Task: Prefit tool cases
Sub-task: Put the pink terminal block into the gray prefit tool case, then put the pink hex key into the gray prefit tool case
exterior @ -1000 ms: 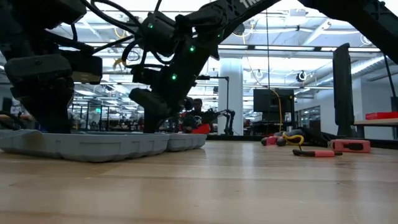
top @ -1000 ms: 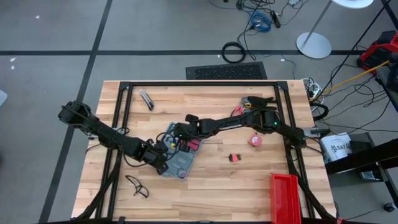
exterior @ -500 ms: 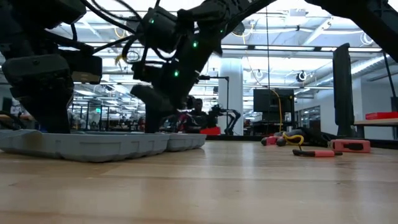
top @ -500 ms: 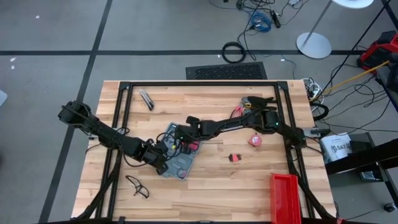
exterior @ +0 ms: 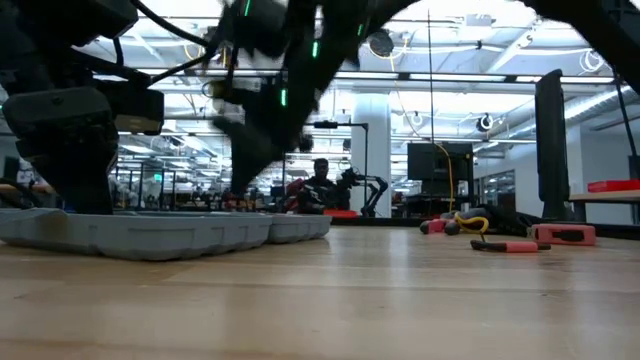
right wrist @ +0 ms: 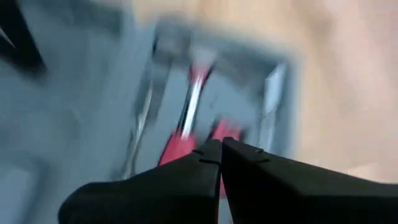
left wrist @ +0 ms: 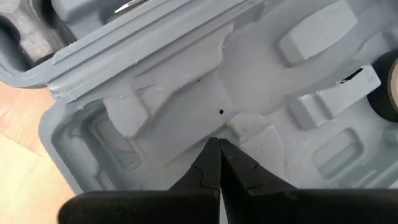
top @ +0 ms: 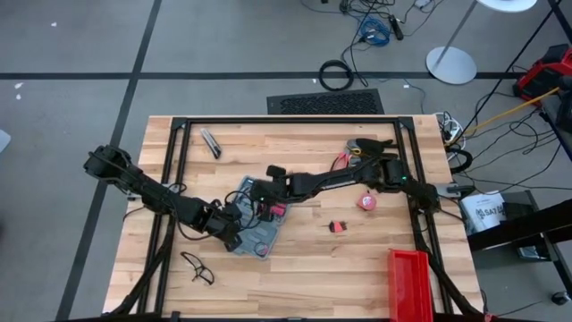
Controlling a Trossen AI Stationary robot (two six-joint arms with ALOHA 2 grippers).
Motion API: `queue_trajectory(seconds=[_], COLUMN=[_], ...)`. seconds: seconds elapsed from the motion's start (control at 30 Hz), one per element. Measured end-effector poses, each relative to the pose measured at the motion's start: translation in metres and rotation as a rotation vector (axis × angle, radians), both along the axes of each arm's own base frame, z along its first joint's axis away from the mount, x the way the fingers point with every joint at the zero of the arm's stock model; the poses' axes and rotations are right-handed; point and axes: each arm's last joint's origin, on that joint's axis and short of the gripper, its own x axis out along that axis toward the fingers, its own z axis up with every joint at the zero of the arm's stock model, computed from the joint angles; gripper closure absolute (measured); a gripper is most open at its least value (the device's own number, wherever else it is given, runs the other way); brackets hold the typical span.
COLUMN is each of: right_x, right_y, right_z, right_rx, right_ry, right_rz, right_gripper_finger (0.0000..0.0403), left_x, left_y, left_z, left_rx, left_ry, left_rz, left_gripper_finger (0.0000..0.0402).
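Item: tool case (top: 256, 221), blue-grey, hinged, lying open and flat on the table (top: 357, 268), left of centre, grey moulded tray facing up.

Step in hand, judged: seating red-handled tools into the tray's shaped recesses. One red-handled tool (right wrist: 186, 124) already lying in a recess near the case's far edge; some other recesses filled, some bare.

Left gripper (left wrist: 219, 146): over the case's near-left part, fingers pressed together, tips touching or just above the bare moulded tray; nothing pinched. Probably steadying the case.

Right gripper (right wrist: 220, 146): over the case's far half, just beside the seated red handle, fingers pressed together, nothing visibly held. Whether the tips touch the tool, not possible to tell through the blur.

Loose pieces to the right of the case: small red part (top: 337, 226) near; round red item (top: 365, 201) farther; red-handled tools (exterior: 510, 246) well apart. Red bin (top: 412, 284) well apart, toward the near right corner.

Next move, judged: either pressing the seated tool home with the closed tips, or spreading the right fingers and reaching right of the case for another piece; orientation to match the recess outline.
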Motion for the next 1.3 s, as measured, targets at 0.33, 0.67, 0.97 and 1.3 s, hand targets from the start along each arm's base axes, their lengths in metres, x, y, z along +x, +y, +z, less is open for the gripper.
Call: queue_trajectory(seconds=[0.33, 0.67, 0.97, 1.3], right_x=[-0.004, 0.004, 0.003, -0.036], right_y=[-0.002, -0.003, -0.009, -0.009], right_z=[-0.01, -0.004, -0.018, 0.065], right_rx=[0.018, -0.023, 0.002, -0.076], right_ry=[0.066, -0.032, 0.019, 0.088], right_rz=[-0.008, -0.027, -0.037, 0.003], right_gripper_finger=[0.0403, 0.0403, 0.0403, 0.0403], left_x=[0.001, 0.0, 0.0, -0.003], left_y=[0.0, 0.0, 0.0, 0.003], left_z=[0.0, 0.0, 0.001, 0.039], left_rx=[0.001, 0.002, 0.003, 0.017], left_ry=[-0.007, -0.007, -0.004, -0.035], left_rz=[0.0, -0.001, 0.0, 0.007], left_gripper_finger=[0.0401, 0.0401, 0.0401, 0.0401])
